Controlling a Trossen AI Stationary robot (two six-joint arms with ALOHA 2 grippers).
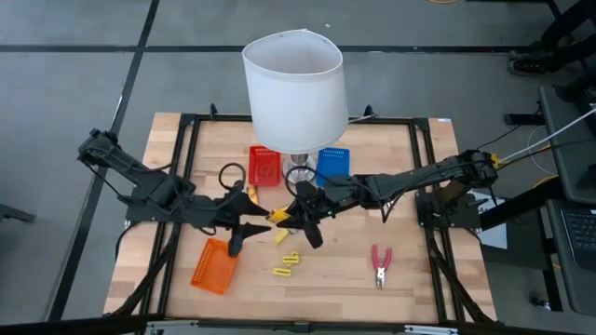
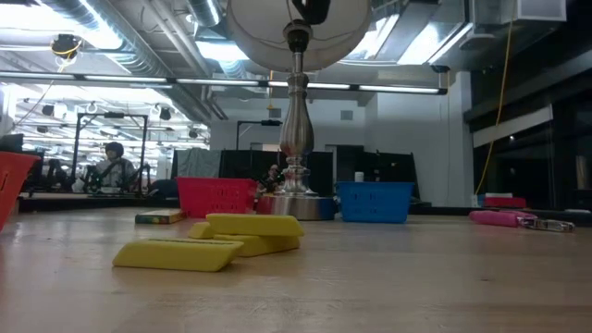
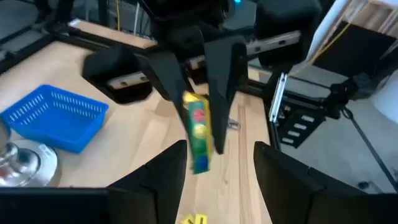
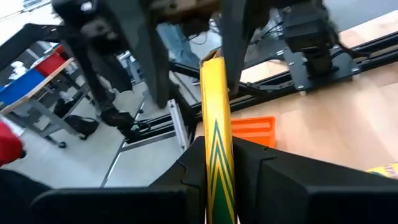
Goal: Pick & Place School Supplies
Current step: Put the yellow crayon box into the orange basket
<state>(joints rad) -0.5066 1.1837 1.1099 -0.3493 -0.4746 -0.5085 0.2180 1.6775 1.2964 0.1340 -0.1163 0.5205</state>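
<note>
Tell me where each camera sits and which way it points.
High: overhead, straight down on the wooden table; both dark arms show.
Low: table height, level across flat yellow pieces to the silver lamp base.
Left wrist: past the open left gripper at the right gripper gripping a yellow printed packet.
Right wrist: past its own fingers, toward the left arm.
Shared: both wrist views show that packet.

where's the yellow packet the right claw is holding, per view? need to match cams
High view: the yellow packet sits mid-table between the two claws, held by the right claw.
Low view: not in it.
Left wrist view: packet centre, pinched by the facing claw.
Right wrist view: packet centre, upright between its own fingers.
Shared landmark: the orange basket, high and right wrist views only.
</note>
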